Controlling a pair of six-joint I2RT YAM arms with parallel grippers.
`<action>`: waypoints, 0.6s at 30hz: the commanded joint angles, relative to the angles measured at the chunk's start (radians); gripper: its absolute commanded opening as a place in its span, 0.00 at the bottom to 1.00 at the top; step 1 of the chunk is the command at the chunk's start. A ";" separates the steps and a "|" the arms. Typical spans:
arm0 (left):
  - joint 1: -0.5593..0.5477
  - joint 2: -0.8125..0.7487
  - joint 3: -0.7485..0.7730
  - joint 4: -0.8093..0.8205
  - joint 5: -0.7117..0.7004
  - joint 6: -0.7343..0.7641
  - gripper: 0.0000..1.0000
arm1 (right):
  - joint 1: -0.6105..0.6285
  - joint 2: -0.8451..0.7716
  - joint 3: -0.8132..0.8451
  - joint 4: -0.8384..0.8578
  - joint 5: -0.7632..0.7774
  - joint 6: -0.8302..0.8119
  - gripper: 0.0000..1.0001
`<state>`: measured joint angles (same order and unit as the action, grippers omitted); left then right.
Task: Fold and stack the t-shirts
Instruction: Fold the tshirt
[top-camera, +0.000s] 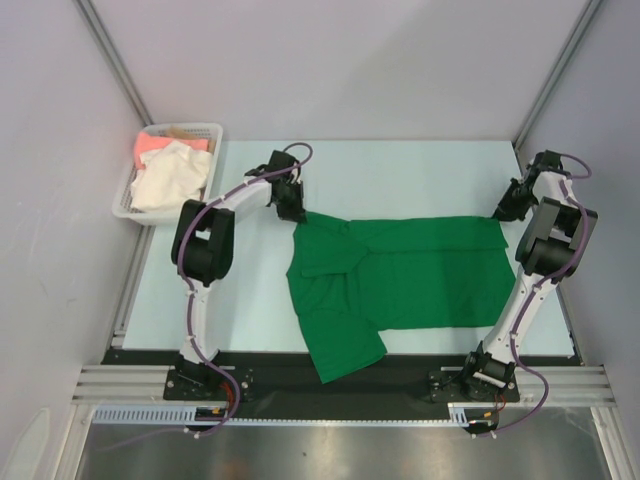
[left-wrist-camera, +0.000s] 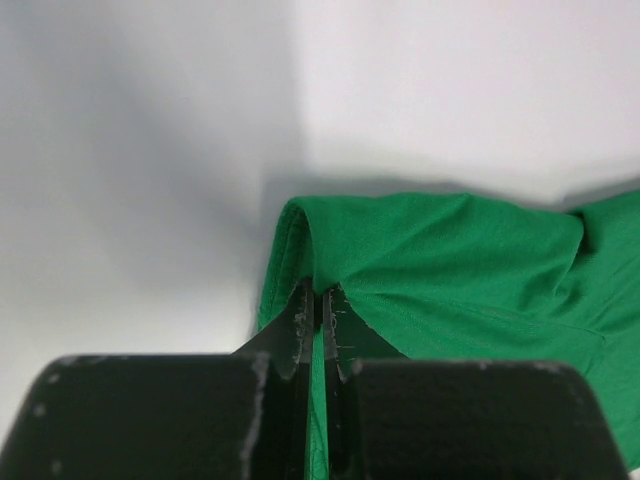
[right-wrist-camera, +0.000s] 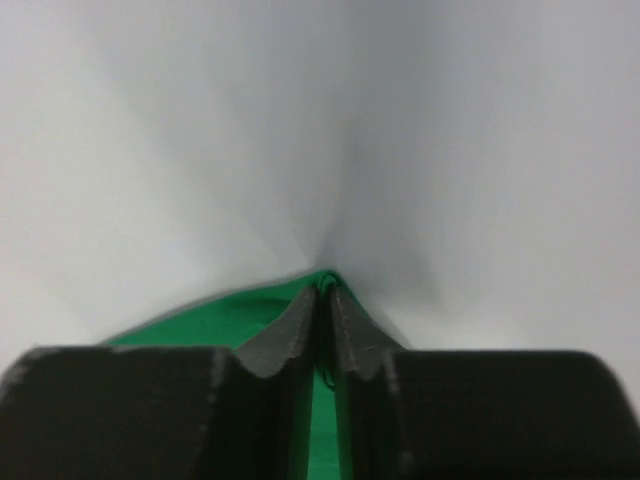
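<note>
A bright green t-shirt (top-camera: 400, 275) lies spread across the pale table (top-camera: 420, 175), one sleeve hanging over the near edge. At the shirt's far left corner my left gripper (top-camera: 297, 212) is shut on the green cloth (left-wrist-camera: 430, 260), a fold pinched between its fingertips (left-wrist-camera: 300, 325). Over at the far right corner, my right gripper (top-camera: 503, 214) is shut on the shirt's edge (right-wrist-camera: 215, 320), with green cloth showing between its fingers (right-wrist-camera: 290, 335). A cream-white t-shirt (top-camera: 170, 178) and a salmon-pink one (top-camera: 155, 146) lie crumpled in the basket.
A white lattice basket (top-camera: 216, 140) stands off the table's far left corner. Grey walls close in on both sides and behind. The black base rail (top-camera: 340, 385) runs along the near edge under the hanging sleeve.
</note>
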<state>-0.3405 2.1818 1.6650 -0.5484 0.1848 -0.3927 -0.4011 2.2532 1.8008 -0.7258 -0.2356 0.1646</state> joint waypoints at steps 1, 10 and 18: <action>0.023 0.006 0.038 0.022 -0.030 -0.012 0.00 | 0.007 -0.012 -0.003 0.046 0.013 0.026 0.12; 0.077 0.065 0.122 0.030 -0.041 -0.017 0.00 | 0.051 0.066 0.133 0.060 0.068 0.062 0.00; 0.089 0.082 0.182 0.028 -0.096 -0.018 0.00 | 0.076 0.120 0.207 0.088 0.113 0.114 0.00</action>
<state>-0.2642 2.2616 1.7885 -0.5442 0.1520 -0.4023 -0.3283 2.3478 1.9442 -0.6819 -0.1684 0.2440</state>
